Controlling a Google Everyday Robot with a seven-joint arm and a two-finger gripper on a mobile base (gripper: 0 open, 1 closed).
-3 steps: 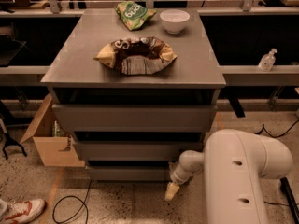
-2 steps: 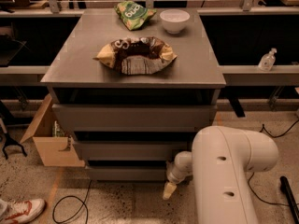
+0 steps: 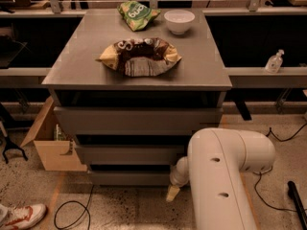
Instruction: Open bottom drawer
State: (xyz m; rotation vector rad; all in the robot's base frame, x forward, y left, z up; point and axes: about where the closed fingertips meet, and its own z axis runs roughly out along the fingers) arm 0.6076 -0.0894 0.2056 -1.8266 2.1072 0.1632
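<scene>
gripper [image 3: 173,192] low at right end of bottom drawer [image 3: 127,178] | open or closed, can't tell | snack bag [image 3: 140,57] up top

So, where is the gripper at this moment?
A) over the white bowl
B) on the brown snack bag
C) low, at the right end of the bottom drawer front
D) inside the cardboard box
C: the gripper hangs near the floor, just at the right end of the bottom drawer front.

Tool [image 3: 172,193] just before bottom drawer [image 3: 129,178], at its right end
</scene>
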